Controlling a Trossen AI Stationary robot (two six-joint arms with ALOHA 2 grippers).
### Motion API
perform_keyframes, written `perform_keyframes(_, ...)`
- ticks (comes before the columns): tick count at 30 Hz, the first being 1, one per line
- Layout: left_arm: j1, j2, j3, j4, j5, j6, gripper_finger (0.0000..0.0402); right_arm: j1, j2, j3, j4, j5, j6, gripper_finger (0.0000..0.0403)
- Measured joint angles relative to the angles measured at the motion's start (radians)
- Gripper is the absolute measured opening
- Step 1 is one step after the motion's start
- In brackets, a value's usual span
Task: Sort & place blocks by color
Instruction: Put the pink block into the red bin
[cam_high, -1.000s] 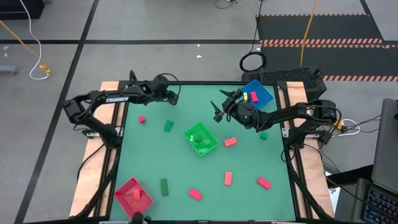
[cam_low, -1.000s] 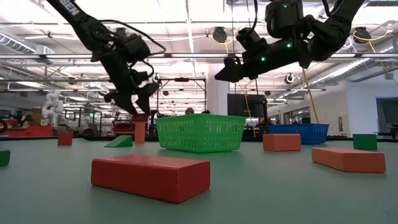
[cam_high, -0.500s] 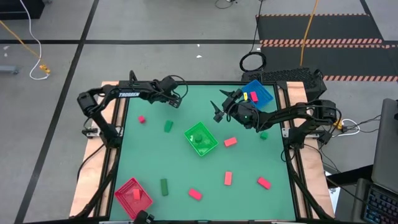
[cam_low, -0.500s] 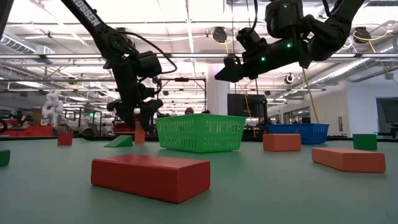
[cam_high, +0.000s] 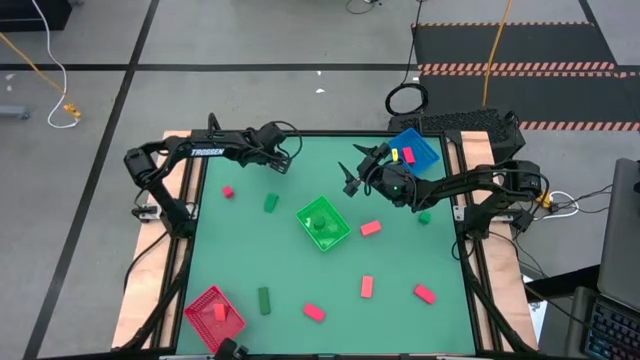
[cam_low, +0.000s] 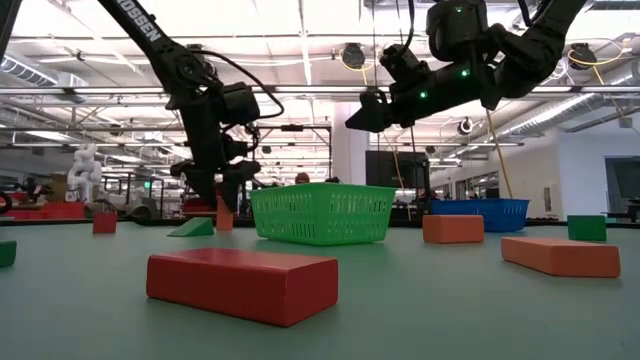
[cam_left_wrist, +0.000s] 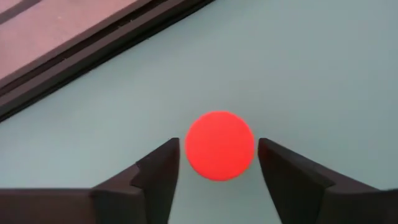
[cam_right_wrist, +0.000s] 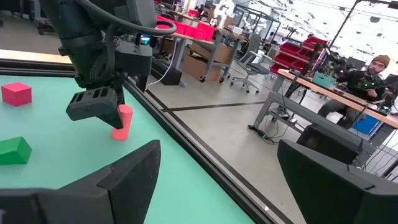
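The left hand (cam_high: 281, 163) is being held low over the green table (cam_high: 300, 260) near its upper left edge in the high view, fingers spread on either side of an upright red cylindrical block (cam_left_wrist: 219, 145). In the left wrist view a gap is being shown between each finger (cam_left_wrist: 158, 171) and the block, so nothing is being pinched. In the right wrist view the same red cylinder (cam_right_wrist: 124, 121) is being seen standing on the table just under the left hand (cam_right_wrist: 93, 104).

The right hand (cam_high: 350, 176) is being held raised above the table, right of centre in the upper part of the high view, its fingers spread wide and empty.

The other small blocks are being left scattered on the table: a red one (cam_high: 228, 192) and a green one (cam_high: 270, 203) at the left, a red one (cam_high: 371, 228) and a green one (cam_high: 424, 217) at the right, and further red ones (cam_high: 367, 287) along the lower part.

A green mesh bin (cam_high: 323, 223) is sitting at the centre, a red mesh bin (cam_high: 213, 313) at the lower left, and a blue mesh bin (cam_high: 412, 152) at the upper right.
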Motion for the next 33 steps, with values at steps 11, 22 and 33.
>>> perform_keyframes(11, 0.000, 0.000, 0.000, 0.017, -0.009, 0.020, 0.0127, 0.000, 0.000, 0.000, 0.007, 0.000, 0.008, 0.0315)
perform_keyframes(22, -0.003, -0.019, -0.001, 0.014, -0.001, 0.067, 0.0126, 0.001, 0.000, 0.000, 0.007, 0.000, 0.007, 0.0315)
perform_keyframes(33, -0.122, -0.222, -0.002, 0.009, 0.000, 0.071, 0.0127, 0.001, 0.000, 0.000, 0.007, 0.000, 0.006, 0.0315)
